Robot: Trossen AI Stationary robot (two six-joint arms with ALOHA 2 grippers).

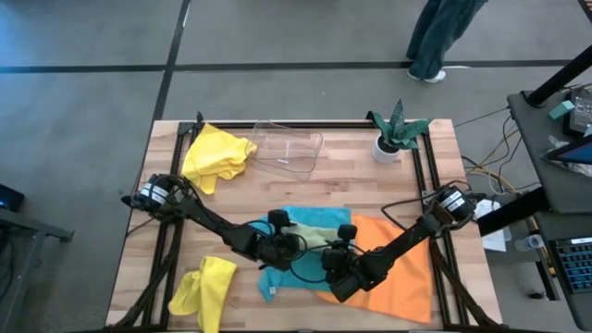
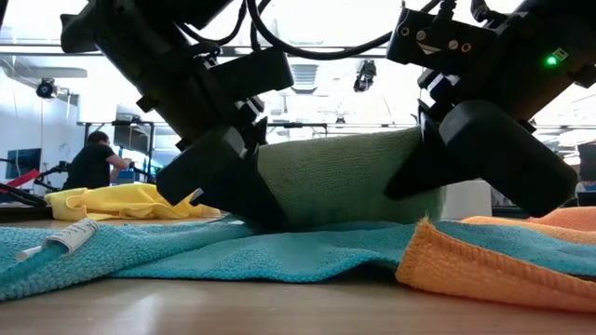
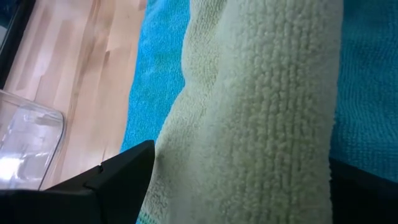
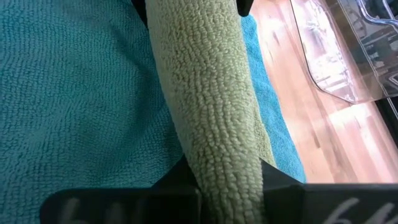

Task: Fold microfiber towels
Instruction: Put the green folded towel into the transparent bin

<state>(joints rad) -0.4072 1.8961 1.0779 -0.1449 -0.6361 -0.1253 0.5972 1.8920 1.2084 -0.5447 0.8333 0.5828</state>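
The right gripper [image 1: 335,248] pinches one end of the sage green towel [image 1: 316,238], low in the middle of the high view. The left gripper [image 1: 294,242] has its fingers wide apart around the other end. The towel lies on the turquoise towel [image 1: 298,218], beside the orange towel [image 1: 402,268]. With only one end pinched, the loose end could sag and the fold could fall open.

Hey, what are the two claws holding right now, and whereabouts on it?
The soft sage green microfiber towel: right claw pinches one end; left claw, fingers wide, straddles the other end.
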